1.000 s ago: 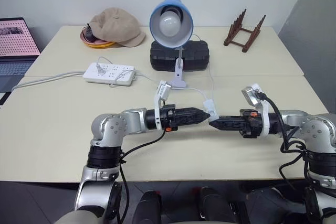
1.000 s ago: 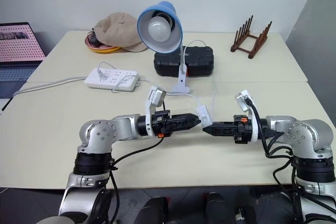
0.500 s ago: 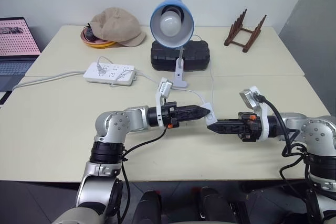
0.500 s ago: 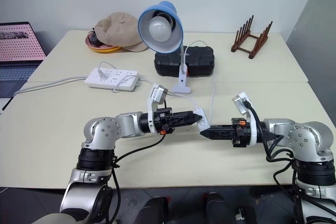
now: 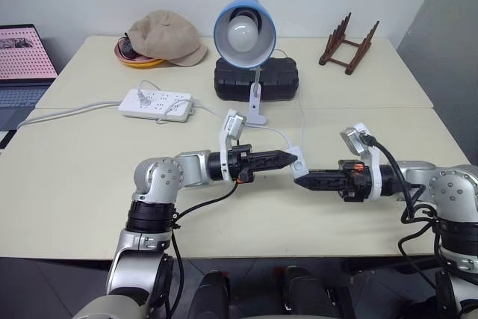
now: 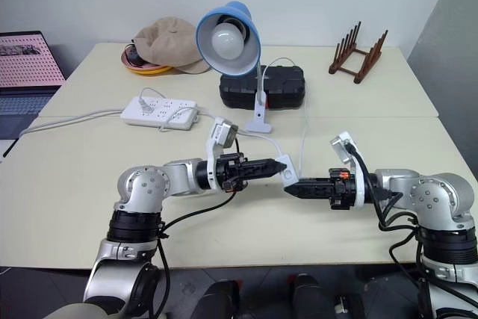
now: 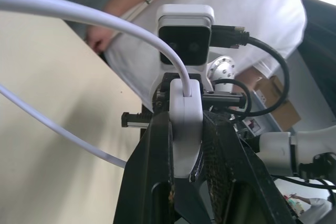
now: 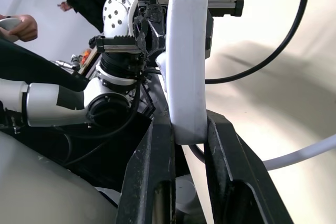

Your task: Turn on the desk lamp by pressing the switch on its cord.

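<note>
Though both grippers clamp the cord switch, left gripper and right gripper from opposite ends, the desk lamp bulb looks unlit. Probably the press hasn't registered yet.

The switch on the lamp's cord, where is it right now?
The switch is held above the table's middle, pinched between the left gripper and right gripper, in front of the desk lamp.
</note>
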Robot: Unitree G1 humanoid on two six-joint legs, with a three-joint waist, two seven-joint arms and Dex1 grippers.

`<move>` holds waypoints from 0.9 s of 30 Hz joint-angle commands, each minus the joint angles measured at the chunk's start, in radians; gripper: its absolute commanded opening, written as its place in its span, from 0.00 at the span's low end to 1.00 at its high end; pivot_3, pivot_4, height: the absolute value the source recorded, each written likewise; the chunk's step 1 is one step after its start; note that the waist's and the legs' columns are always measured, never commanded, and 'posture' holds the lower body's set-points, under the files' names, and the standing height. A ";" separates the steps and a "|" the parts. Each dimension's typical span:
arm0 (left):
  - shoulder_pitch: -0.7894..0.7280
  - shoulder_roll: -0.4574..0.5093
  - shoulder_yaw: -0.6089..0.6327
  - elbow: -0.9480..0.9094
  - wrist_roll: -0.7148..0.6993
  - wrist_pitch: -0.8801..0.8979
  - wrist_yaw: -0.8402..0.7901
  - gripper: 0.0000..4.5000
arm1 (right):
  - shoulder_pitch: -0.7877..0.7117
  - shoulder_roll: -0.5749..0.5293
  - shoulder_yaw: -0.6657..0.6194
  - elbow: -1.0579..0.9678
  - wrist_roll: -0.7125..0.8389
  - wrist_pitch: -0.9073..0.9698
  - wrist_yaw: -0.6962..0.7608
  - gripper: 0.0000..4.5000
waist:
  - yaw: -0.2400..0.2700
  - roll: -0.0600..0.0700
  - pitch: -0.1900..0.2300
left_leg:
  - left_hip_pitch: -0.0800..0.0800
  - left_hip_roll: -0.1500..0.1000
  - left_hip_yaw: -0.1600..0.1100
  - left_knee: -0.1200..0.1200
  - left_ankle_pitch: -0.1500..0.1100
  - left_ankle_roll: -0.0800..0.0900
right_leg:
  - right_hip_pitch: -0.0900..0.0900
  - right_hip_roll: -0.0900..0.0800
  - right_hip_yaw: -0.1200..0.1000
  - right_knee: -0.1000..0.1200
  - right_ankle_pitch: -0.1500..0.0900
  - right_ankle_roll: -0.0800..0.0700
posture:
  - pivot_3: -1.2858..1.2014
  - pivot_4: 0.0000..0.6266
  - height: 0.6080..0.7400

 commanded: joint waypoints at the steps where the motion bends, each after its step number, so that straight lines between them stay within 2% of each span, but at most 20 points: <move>1: -0.009 -0.001 -0.007 -0.069 -0.034 0.007 0.001 0.25 | -0.019 -0.014 -0.006 -0.020 0.032 -0.013 0.009 0.09 | 0.000 0.000 0.000 | 0.000 0.000 0.000 0.000 0.000 0.000 | 0.000 0.000 0.000 0.000 0.000 0.000 | 0.52 0.24 1.00; 11: -0.011 0.017 -0.019 -0.084 -0.051 0.041 -0.004 0.67 | -0.037 -0.030 -0.004 -0.014 0.055 -0.009 0.022 0.09 | 0.000 0.000 0.000 | 0.000 0.000 0.000 0.000 0.000 0.000 | 0.000 0.000 0.000 -0.001 0.000 0.000 | 0.52 0.24 1.00; 23: -0.034 -0.017 0.004 -0.033 -0.044 0.020 0.052 0.67 | -0.031 -0.038 0.009 -0.024 0.080 -0.007 0.017 0.09 | 0.000 0.000 0.000 | -0.001 0.000 0.000 -0.001 0.000 0.000 | 0.000 0.000 0.000 -0.002 0.000 0.000 | 0.52 0.24 1.00; 27: -0.032 -0.014 0.008 -0.030 -0.059 0.027 0.042 0.55 | -0.030 -0.039 0.012 -0.025 0.078 -0.011 0.019 0.09 | 0.000 0.000 0.000 | -0.001 0.000 0.000 -0.001 0.000 0.000 | 0.000 0.000 0.000 -0.002 0.000 0.000 | 0.52 0.24 1.00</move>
